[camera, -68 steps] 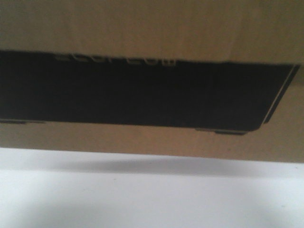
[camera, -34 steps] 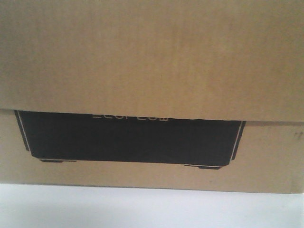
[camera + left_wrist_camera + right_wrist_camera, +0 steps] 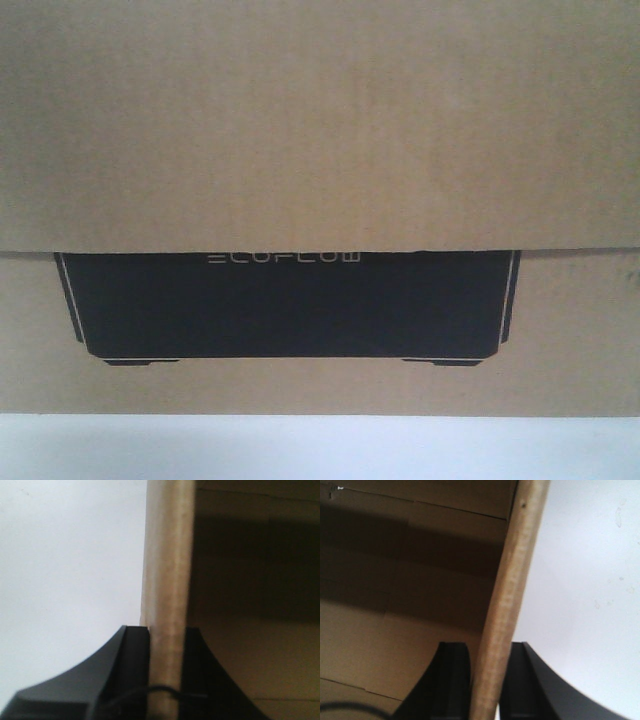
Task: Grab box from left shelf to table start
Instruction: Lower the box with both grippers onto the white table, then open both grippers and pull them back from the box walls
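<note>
The box fills the front view, its black ECOFLOW panel squarely facing the camera, and its lower edge meets the white table with no shadow gap visible, so it looks set down or very nearly so; the shelf is not in view. Judging from this, the carry is done and only the release and withdrawal remain. Each of the 2 arms grips an open side wall from above: the left gripper pinches the left wall, the right gripper pinches the right wall, 1 finger inside and 1 outside.
</note>
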